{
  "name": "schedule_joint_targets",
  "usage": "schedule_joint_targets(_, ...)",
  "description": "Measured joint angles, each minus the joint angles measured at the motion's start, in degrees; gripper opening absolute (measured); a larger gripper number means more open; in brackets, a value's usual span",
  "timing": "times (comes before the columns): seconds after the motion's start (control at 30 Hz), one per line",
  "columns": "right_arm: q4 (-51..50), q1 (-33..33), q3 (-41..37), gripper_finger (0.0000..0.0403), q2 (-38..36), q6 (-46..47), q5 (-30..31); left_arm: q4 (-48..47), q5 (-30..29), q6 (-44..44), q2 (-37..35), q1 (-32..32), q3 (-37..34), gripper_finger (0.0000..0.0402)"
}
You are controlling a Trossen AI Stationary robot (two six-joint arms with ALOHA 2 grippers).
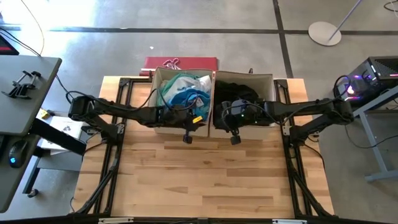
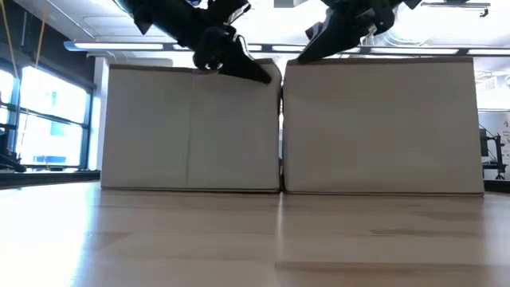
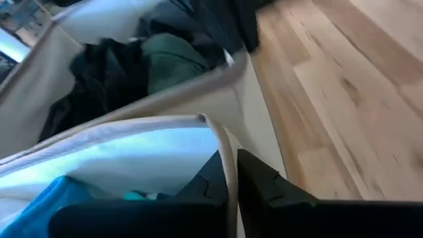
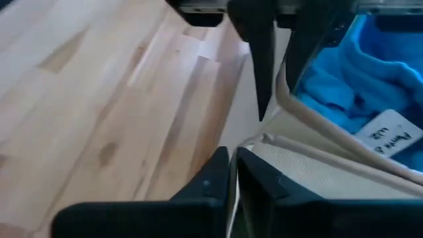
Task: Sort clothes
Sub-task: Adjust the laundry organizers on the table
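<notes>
Two beige fabric bins stand side by side on their bases at the table's far middle. The left bin [image 1: 181, 99] holds white, teal and bright blue clothes [image 1: 186, 92]. The right bin [image 1: 245, 99] holds black and dark green clothes [image 3: 142, 66]. My left gripper [image 3: 231, 155] is shut on the left bin's near wall, at the corner next to the right bin. My right gripper [image 4: 232, 153] is shut on the right bin's near wall, at the corner next to the left bin. Both grippers show above the bins' rims in the low view. My left gripper pinches the rim of the left bin's near wall [image 3: 223, 142] by its right corner, one finger inside the bin and one outside. The fingers come from above, slanting down. The bin stands on the table. My right gripper pinches the rim of the right bin's near wall [image 4: 235, 188] by its left corner, one finger on each side of the wall. Its own fingers hide most of the contact. The bin stands on the table.
Bare wooden tabletop [image 1: 199, 174] lies between the bins and the near edge. A red flat object [image 1: 180, 63] lies on the floor behind the bins. Side tables stand to the left [image 1: 25, 81] and right [image 1: 379, 81].
</notes>
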Motion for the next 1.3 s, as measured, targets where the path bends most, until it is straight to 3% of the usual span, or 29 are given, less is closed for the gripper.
schedule_joint_targets(0.27, -4.6, 0.3, 3.1, 0.0134, -3.3, 4.9, 5.1, 3.4, 1.3, -5.3, -0.2, 0.5, 0.2, 0.0107)
schedule_joint_targets(0.37, -11.5, 1.1, 7.9, 0.0174, -5.3, 9.4, 5.7, 1.2, 0.7, -8.0, -2.2, -0.3, 1.9, 0.0143)
schedule_joint_targets(0.5, -23.9, 3.3, 13.8, 0.0198, -6.0, 17.9, 7.6, -7.8, -3.5, -11.3, -6.0, -3.0, 6.0, 0.0167)
schedule_joint_targets(0.67, -30.1, 5.9, 13.6, 0.0201, -6.0, 22.6, 11.7, -28.0, -9.0, -15.5, -10.1, -6.1, 9.4, 0.017)
schedule_joint_targets(0.87, -24.1, 5.4, 7.0, 0.0202, -4.9, 20.4, 14.0, -45.4, -9.8, -24.6, -10.4, -4.2, 9.4, 0.0157)
schedule_joint_targets(1.07, -16.9, 3.8, 4.6, 0.0186, -0.6, 16.3, 12.7, -49.6, -9.5, -27.4, -8.1, -1.0, 9.3, 0.0133)
schedule_joint_targets(1.3, -8.2, 2.7, 4.7, 0.0078, 5.8, 9.4, 12.2, -49.4, -7.5, -31.2, -7.1, -0.3, 9.3, 0.0072)
